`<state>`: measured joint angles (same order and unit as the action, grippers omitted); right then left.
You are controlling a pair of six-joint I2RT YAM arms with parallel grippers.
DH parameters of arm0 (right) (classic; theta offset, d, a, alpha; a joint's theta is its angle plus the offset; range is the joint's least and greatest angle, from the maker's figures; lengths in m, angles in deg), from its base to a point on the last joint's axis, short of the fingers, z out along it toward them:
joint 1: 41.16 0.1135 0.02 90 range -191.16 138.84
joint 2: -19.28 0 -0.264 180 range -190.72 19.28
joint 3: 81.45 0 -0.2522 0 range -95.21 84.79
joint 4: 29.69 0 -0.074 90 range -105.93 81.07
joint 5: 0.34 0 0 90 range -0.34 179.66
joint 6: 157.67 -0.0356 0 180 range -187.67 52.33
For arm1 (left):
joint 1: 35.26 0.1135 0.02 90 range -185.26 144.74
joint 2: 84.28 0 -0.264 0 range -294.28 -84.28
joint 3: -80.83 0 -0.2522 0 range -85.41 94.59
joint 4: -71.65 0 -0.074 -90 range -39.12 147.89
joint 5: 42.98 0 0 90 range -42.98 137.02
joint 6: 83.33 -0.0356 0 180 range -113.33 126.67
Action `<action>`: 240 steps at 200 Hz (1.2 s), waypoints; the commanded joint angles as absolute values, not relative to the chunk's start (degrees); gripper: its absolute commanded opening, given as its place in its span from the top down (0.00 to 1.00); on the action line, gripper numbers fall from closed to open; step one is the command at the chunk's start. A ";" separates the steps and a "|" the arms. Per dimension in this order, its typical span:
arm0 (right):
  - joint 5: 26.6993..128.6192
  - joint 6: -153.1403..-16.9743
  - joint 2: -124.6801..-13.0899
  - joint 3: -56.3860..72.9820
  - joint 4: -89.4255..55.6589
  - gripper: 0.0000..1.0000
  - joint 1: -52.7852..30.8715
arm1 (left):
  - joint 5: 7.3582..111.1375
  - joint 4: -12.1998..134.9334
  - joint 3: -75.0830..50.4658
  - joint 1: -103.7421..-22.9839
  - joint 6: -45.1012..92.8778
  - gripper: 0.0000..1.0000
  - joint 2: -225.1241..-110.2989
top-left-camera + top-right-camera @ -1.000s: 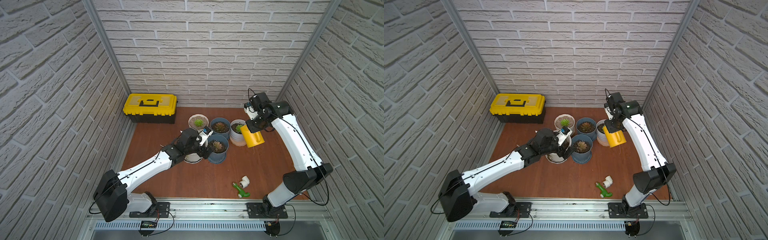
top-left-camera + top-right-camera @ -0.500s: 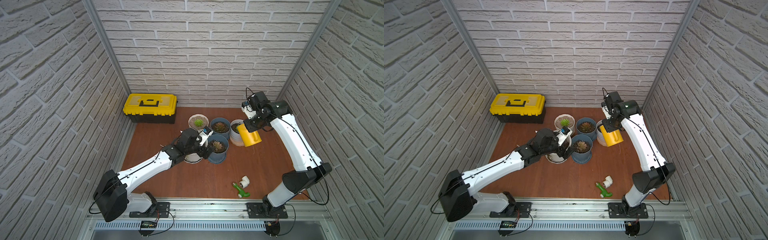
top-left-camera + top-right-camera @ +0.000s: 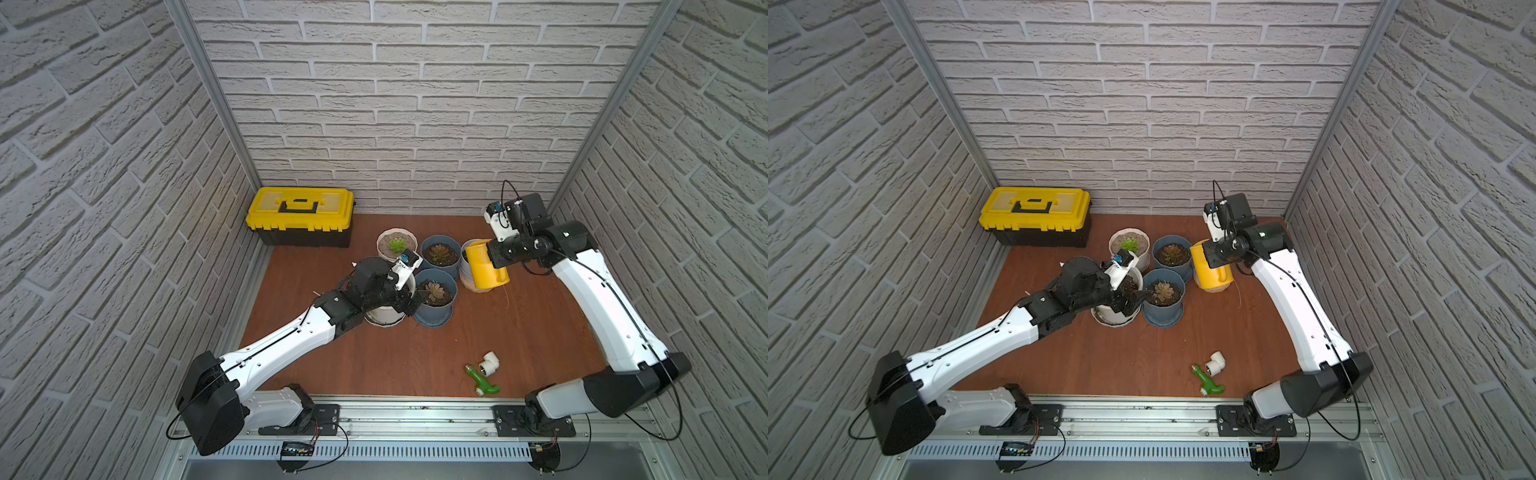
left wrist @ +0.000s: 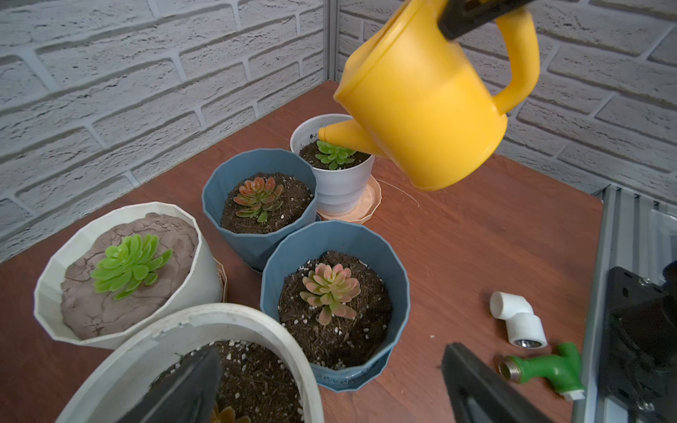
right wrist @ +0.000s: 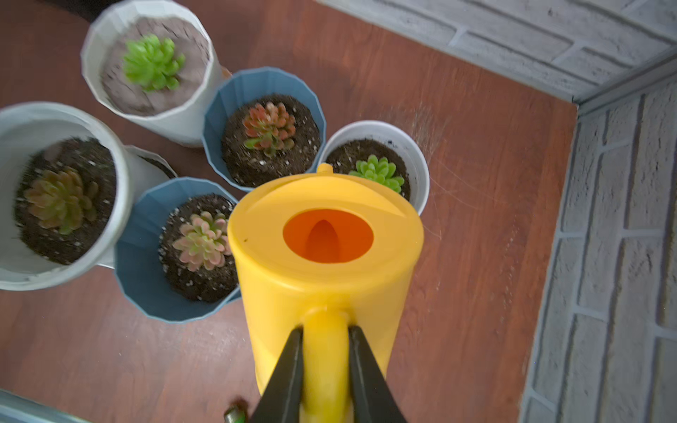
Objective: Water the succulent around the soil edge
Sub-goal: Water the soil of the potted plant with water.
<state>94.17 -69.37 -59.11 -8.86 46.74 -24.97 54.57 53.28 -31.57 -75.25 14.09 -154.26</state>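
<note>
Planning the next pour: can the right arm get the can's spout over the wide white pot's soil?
Probably, partly. The watering can could swing above the blue pots, but the open left gripper straddles the rim of the wide white pot, covering some soil.

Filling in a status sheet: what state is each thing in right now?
Yellow watering can: held by its handle, tipped spout-down over the small white pot.
Right pincer: shut on that handle.
Left pincer: open, straddling the wide white pot's rim.
Toolbox: closed.
White pipe elbow: lying loose.
Green fitting: lying loose.
</note>
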 commanded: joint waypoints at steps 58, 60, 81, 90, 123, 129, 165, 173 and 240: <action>78.18 -68.18 -38.04 14.83 9.83 0.97 -24.64 | 40.97 53.81 -38.38 -75.52 17.11 0.02 -143.97; 77.56 -67.71 -38.73 14.06 10.59 0.97 -24.64 | 40.72 53.77 -38.61 -75.47 17.19 0.01 -143.77; 74.40 -64.48 -45.09 6.69 18.93 0.97 -24.64 | 38.09 54.02 -41.39 -75.43 17.29 0.01 -141.44; 74.56 -63.64 -47.23 3.98 21.74 0.97 -24.63 | 37.26 54.23 -42.28 -75.38 17.25 0.02 -140.55; 79.51 -59.72 -56.92 -7.91 34.83 0.97 -23.31 | 34.60 55.48 -45.34 -75.35 16.88 0.02 -137.41; 81.06 -58.92 -58.64 -9.75 36.98 0.97 -22.68 | 34.18 55.74 -45.81 -75.34 17.06 0.02 -136.74; 88.30 -56.41 -66.84 -19.00 45.20 0.97 -18.96 | 33.27 58.65 -49.02 -75.34 18.84 0.01 -133.45; 90.23 -56.17 -68.32 -20.39 46.17 0.97 -18.07 | 32.90 58.63 -49.24 -75.34 19.05 0.02 -133.09; 100.72 -54.24 -78.97 -30.74 52.68 0.97 -12.10 | 32.94 58.90 -49.55 -75.34 19.82 0.02 -132.55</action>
<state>96.14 -55.82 -78.15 -27.09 50.65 -13.35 33.57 55.80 -48.57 -75.25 18.96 -133.23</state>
